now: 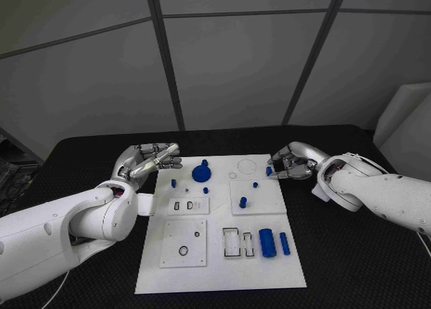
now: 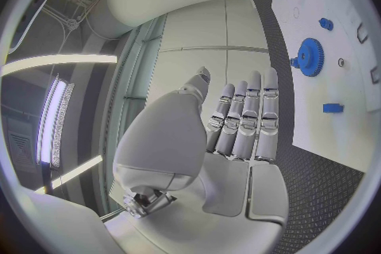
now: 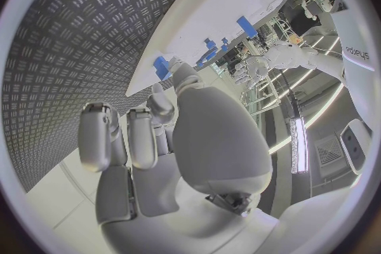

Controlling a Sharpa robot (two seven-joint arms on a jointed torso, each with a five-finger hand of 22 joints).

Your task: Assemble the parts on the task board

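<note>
Right hand (image 1: pixel 291 162) seemingly reaches for blue part (image 1: pixel 269 170) (fingers curled).

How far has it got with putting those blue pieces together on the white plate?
Early on, it seems. Little looks assembled on the task board: the two blue cylinders lie loose, and the blue gear sits near the far edge, whether mounted I cannot tell. The right hand reaches for a small blue part at the far right edge. The left hand holds nothing. Most remains.

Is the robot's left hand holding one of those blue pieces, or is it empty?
Empty. The left hand hovers beside the task board with its fingers straight and side by side, nothing between them.
</note>
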